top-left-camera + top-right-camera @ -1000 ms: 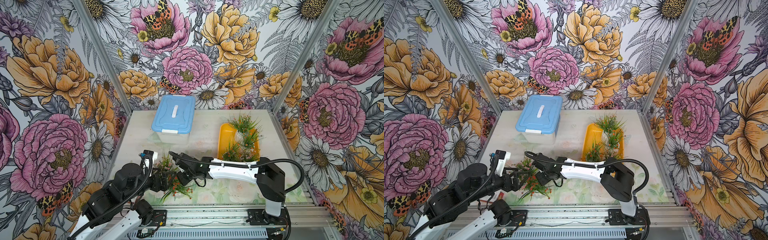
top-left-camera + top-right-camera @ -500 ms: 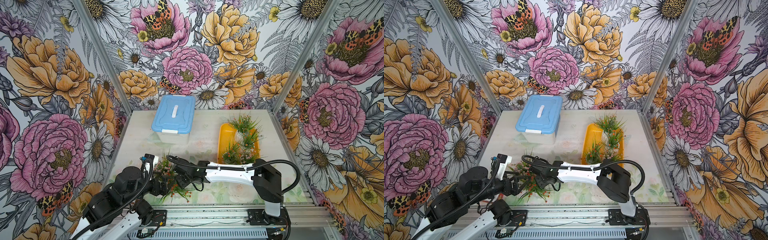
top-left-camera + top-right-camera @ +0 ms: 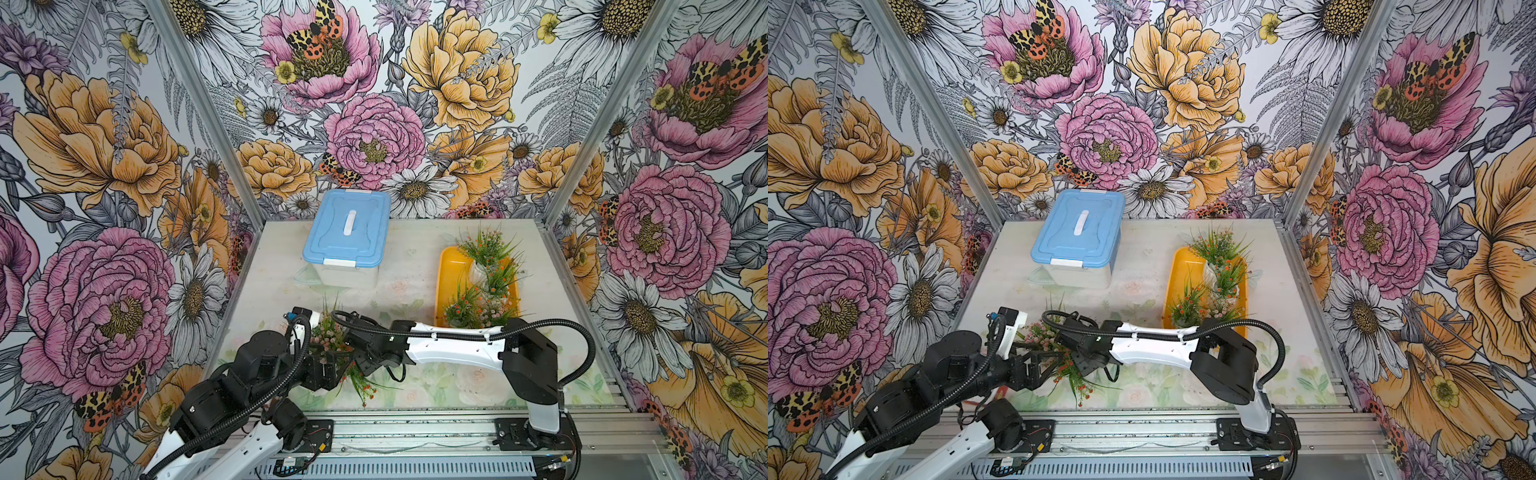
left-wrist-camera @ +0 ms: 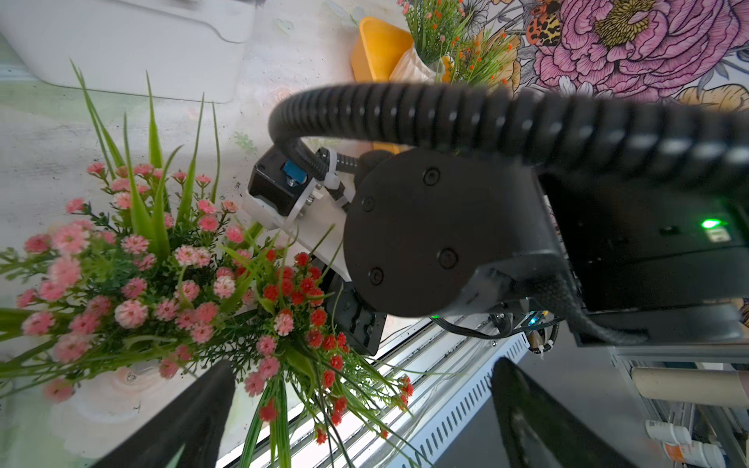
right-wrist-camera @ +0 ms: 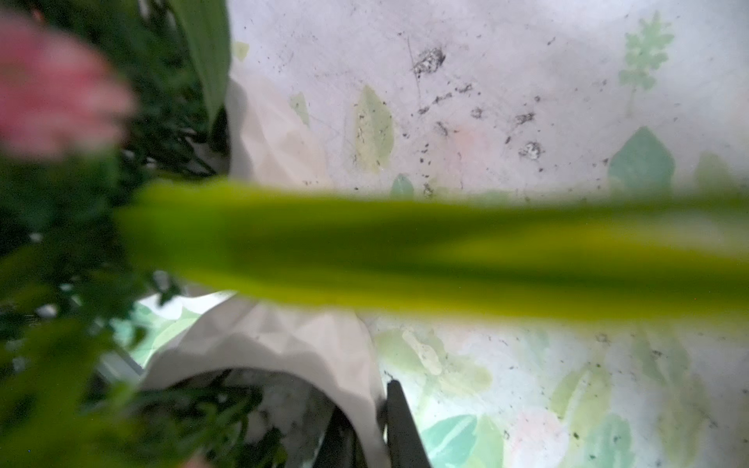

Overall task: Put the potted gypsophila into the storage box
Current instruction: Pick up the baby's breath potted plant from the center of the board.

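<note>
Much was hidden from us: a blurred green leaf (image 5: 446,251) crossed the right wrist view, and in both top views the right arm (image 3: 453,349) covered the pot below its own wrist. Low in that wrist view, the right gripper (image 5: 364,417) was clamped on a white pot rim, which we took for the red-flowered potted gypsophila (image 4: 308,291). It sat on the table (image 3: 415,249) near the front rail, leaning toward it, well apart from the storage box. The left gripper (image 4: 364,364) stood spread wide and held nothing, though red sprigs strayed between its fingers (image 4: 194,421). We counted two arms, one blue-lidded box (image 3: 347,232), one yellow tray and two plants outside it, the second being a pink-flowered plant (image 3: 328,332) just beside the red one. Inside the tray we made out four tufts of foliage (image 3: 486,245), their pots mostly concealed, so we could not be sure of that number. Compared with a second before, the right arm's elbow had drifted slightly toward the left arm and its wrist had sunk deeper among the stems. The lidded box, the tray and its plants had not shifted.
</note>
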`<state>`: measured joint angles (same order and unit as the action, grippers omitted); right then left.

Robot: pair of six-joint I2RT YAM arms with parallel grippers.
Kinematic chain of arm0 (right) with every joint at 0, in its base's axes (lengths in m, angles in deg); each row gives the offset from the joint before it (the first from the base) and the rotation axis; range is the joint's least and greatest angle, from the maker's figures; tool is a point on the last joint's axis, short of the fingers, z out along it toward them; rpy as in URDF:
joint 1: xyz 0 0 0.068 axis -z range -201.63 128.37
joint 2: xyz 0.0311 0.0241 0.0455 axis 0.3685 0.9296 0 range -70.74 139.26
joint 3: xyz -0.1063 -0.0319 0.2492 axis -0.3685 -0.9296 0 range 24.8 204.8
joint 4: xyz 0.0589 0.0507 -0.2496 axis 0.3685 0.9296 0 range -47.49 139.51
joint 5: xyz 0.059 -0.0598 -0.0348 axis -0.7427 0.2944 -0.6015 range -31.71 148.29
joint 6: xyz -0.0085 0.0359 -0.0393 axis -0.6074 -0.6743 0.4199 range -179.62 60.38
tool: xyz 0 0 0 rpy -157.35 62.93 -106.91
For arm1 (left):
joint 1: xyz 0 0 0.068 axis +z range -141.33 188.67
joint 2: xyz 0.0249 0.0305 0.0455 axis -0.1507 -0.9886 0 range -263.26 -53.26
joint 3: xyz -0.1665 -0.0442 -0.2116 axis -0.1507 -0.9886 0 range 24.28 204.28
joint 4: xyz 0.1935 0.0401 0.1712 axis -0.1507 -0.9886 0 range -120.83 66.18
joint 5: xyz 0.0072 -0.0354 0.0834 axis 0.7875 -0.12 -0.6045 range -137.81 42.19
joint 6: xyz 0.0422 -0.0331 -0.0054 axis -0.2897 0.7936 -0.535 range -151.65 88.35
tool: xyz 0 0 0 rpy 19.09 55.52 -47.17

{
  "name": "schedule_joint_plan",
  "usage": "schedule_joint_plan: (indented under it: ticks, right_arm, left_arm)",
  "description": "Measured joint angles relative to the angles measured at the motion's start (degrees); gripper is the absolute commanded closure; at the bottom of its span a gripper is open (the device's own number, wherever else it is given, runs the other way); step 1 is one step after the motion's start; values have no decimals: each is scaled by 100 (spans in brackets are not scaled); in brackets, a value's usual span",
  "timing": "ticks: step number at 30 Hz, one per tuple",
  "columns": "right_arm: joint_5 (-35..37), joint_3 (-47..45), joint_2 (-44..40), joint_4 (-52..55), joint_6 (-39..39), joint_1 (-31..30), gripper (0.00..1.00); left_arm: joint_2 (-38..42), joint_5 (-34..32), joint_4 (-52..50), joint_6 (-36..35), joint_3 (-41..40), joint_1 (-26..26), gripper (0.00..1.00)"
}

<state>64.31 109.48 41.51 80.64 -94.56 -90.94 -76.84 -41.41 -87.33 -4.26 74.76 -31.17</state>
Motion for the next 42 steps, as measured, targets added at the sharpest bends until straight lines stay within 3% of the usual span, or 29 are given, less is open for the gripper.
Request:
schedule_joint_plan:
  ticks: [12, 19, 28, 42]
  right_arm:
    - [516, -295, -516, 278, -20, 232, 100]
    - [636, -372, -1255, 319, 299, 1451, 100]
    - [367, 177, -1198, 404, 1279, 3226, 100]
    - [205, 249, -1141, 310, 1950, 4787, 100]
  left_arm:
    - [-474, 74, 199, -332, 527, 103, 1]
    - [-1259, -398, 761, -835, 999, 103, 1]
    - [-2931, -1016, 2109, -1029, 1152, 103, 1]
    - [-5469, -1167, 3552, -1432, 2441, 103, 1]
